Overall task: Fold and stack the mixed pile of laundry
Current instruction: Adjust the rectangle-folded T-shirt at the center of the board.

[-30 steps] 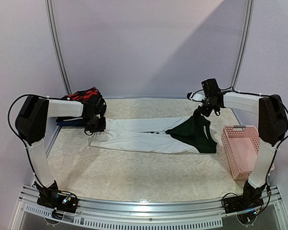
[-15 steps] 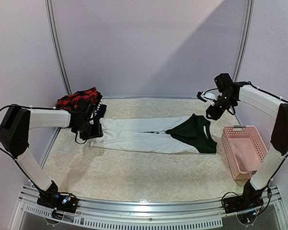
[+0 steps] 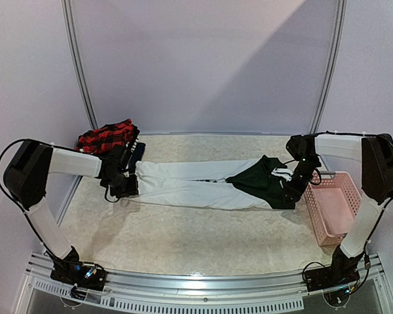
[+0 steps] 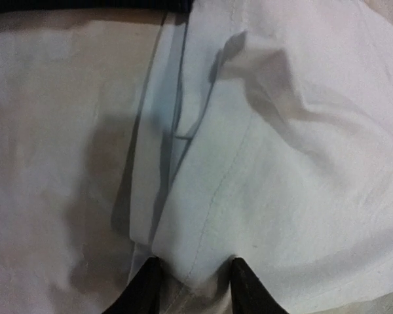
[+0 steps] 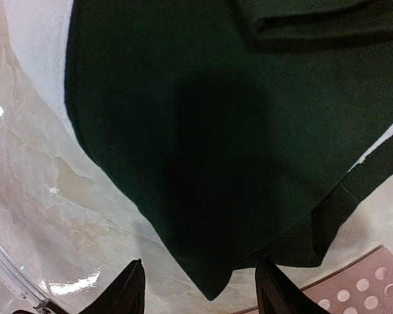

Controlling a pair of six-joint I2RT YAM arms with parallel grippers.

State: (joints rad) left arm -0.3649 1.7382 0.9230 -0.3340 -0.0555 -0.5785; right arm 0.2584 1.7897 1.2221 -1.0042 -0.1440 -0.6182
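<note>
A long garment [image 3: 196, 186] lies left to right across the table [image 3: 183, 239]. Behind its left end sits a shirt [image 3: 105, 136], folded clothes [image 3: 137, 151] beneath it. A basket [image 3: 337, 212] stands just right of the garment. The left gripper [image 3: 121, 188] is at its left end, the right gripper [image 3: 289, 194] at its right.

Soft pinkish light, diagonal shadow across the far wall [image 3: 183, 72], left wrist view blurred, glare spots on the table [image 5: 33, 196] in right wrist view

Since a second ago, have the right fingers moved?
Yes: the right fingers came nearer, from beyond the pink basket's far rim to beside its left wall.
</note>
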